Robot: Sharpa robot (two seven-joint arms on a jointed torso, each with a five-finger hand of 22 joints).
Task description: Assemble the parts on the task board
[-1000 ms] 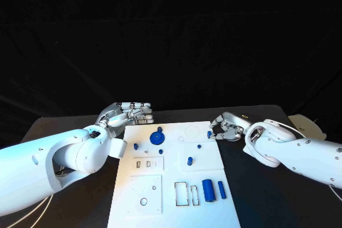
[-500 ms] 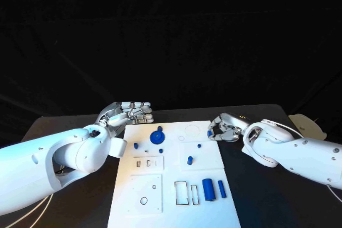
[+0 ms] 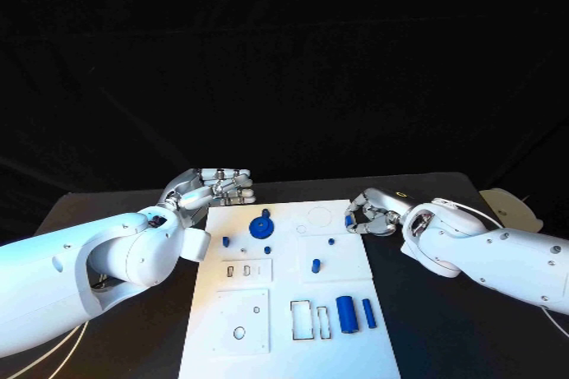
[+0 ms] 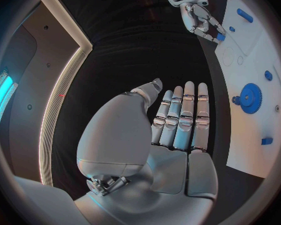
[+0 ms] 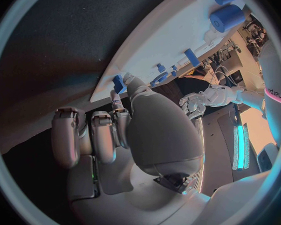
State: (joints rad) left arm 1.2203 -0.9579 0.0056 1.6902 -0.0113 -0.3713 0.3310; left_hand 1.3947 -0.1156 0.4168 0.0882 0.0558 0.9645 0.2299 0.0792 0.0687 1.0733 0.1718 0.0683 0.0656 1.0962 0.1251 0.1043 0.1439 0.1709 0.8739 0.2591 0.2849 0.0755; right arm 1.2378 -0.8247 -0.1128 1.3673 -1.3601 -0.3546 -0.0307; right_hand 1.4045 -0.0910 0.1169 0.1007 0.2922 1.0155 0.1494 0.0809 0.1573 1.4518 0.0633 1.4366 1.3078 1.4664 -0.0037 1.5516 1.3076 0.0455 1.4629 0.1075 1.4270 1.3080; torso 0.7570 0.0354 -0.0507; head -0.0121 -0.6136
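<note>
Fingers on our right hand (image 3: 375,215) are curled in, and they pinch a small blue part (image 3: 350,223) at the edge of the white task board (image 3: 284,346). In the right wrist view the thumb and a fingertip (image 5: 123,81) close on that blue part (image 5: 118,83) right at the board's rim. Our left hand (image 3: 217,188) sits off the other side of the board, over the black bench (image 3: 451,346). Its fingers (image 4: 185,116) are straight and side by side, and they hold nothing. A blue gear (image 3: 261,227) lies on the board just beside the left hand. Nearer to us than both hands, a fat blue cylinder (image 3: 346,315) and a thin blue bar (image 3: 369,313) lie side by side on the board. A small blue peg (image 3: 316,266) stands between the gear and the cylinder.
</note>
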